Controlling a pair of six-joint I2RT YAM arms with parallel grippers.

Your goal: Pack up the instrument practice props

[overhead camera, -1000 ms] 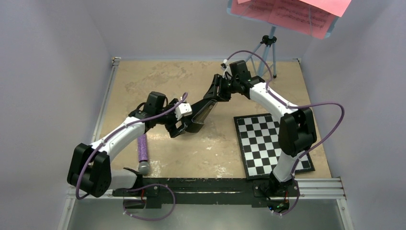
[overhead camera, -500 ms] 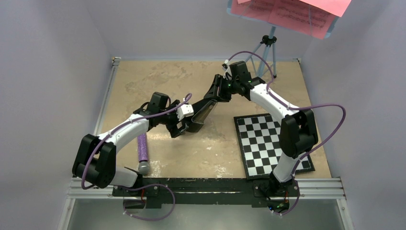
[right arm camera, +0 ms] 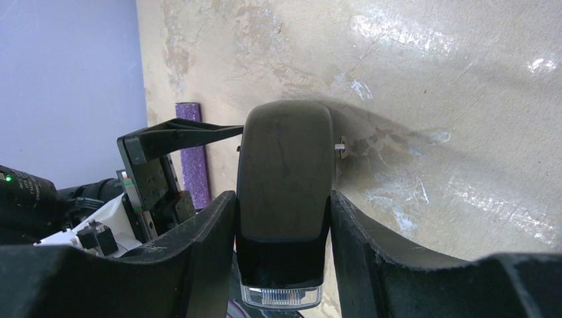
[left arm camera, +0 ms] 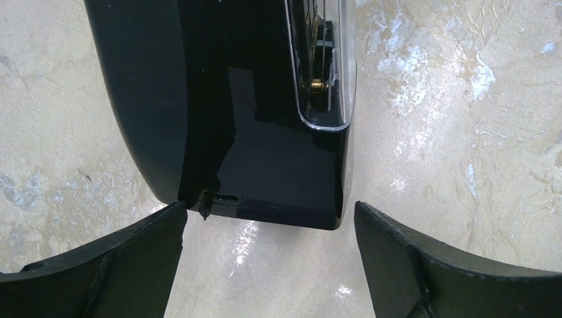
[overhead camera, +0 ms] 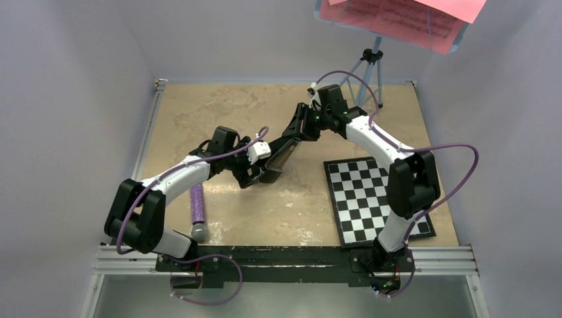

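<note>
The black metronome (overhead camera: pixel 281 159) with its clear cover (left arm camera: pixel 325 99) hangs tilted just above the table. My right gripper (overhead camera: pixel 300 128) is shut on its narrow end, one finger on each side (right arm camera: pixel 281 199). My left gripper (overhead camera: pixel 259 173) stands open at the metronome's wide end (left arm camera: pixel 232 119), its fingers spread just short of the two corners (left arm camera: pixel 268 225); whether the left finger touches the corner I cannot tell. The light-blue music stand (overhead camera: pixel 373 63) stands at the back right with pink sheet-music pages (overhead camera: pixel 397 18) on its desk.
A black-and-white checkered board (overhead camera: pixel 374 199) lies flat at the right front. A purple glittery cylinder (overhead camera: pixel 197 209) lies at the left front near the left arm's base. Walls close in the table on three sides.
The left arm has pushed forward and right, bringing its open gripper slightly closer to the metronome's wide end. The right arm and metronome have stayed still.
</note>
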